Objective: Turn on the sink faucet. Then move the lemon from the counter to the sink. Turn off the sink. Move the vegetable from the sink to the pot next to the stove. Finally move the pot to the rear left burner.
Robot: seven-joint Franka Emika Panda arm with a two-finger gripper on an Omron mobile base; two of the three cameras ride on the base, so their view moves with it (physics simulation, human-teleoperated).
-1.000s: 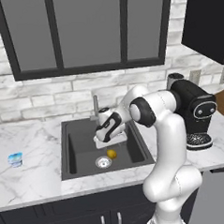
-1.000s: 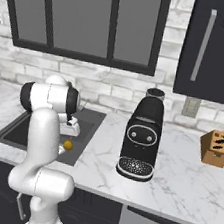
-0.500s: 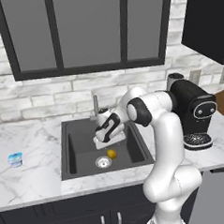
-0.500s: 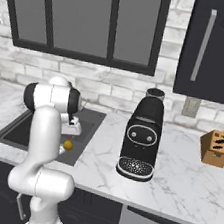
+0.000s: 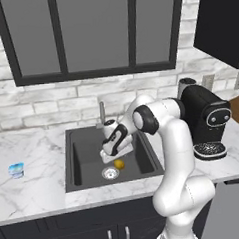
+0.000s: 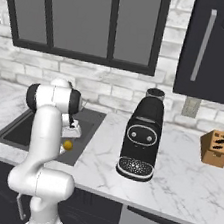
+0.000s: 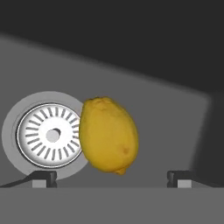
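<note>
lemon on the sink floor, claw wide open above it

you see the lemon [image 7: 108, 135] as a bright yellow oval with a dimpled skin and a small nub at each end. it lies on the dark grey floor of the sink [image 5: 84, 161], just beside the round silver drain ring [image 7: 46, 134] and overlapping its edge in the hand view. in the left base view the lemon [image 5: 119, 164] is a small yellow dot just right of the drain.

your gripper [image 7: 111, 177] hangs over the fruit with its jaws spread wide, one dark tip on each side of the lemon and neither touching it; nothing is held.

the sink faucet [image 5: 102, 112] shows as a slim grey post behind the hand, its lower part covered by the arm. you cannot tell whether water runs. in the right base view the arm covers much of the basin, and the lemon [image 6: 68, 145] peeks out beside it. a small blue-and-white cup [image 5: 16, 170] stands on the counter [image 5: 31, 192] left of the sink.
</note>
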